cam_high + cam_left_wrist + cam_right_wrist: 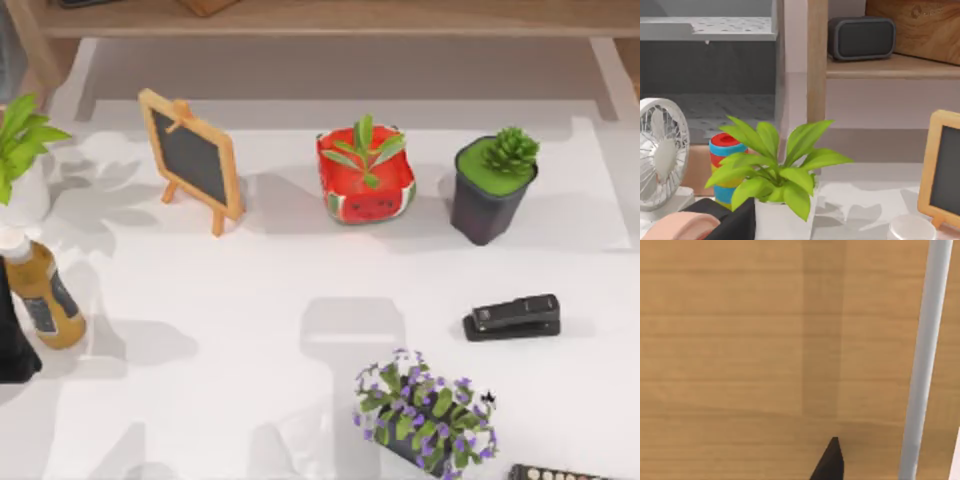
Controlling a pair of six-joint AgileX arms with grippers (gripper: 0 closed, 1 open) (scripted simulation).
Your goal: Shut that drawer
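One wooden drawer front point(740, 340), with one grey bar point(925, 355) running down it, sits close before my right gripper point(831, 460); whether either gripper is spread or pressed together I cannot tell. My left arm point(14, 335) idles at the table's point(250, 300) left edge, with four potted plants, one chalkboard point(192, 158) and one stapler point(512, 316) across the surface.

The table point(250, 300) is white. A red watermelon-patterned pot point(368, 190) with a green base holds green leaves; a dark grey pot point(484, 205) has a green top. The chalkboard point(192, 160) is black in an orange-tan frame, the stapler point(512, 317) black, the bottle point(45, 295) amber. Purple flowers point(425, 410) dot green foliage. The wood panel point(740, 360) is honey-brown, its bar point(925, 360) perhaps pale grey.
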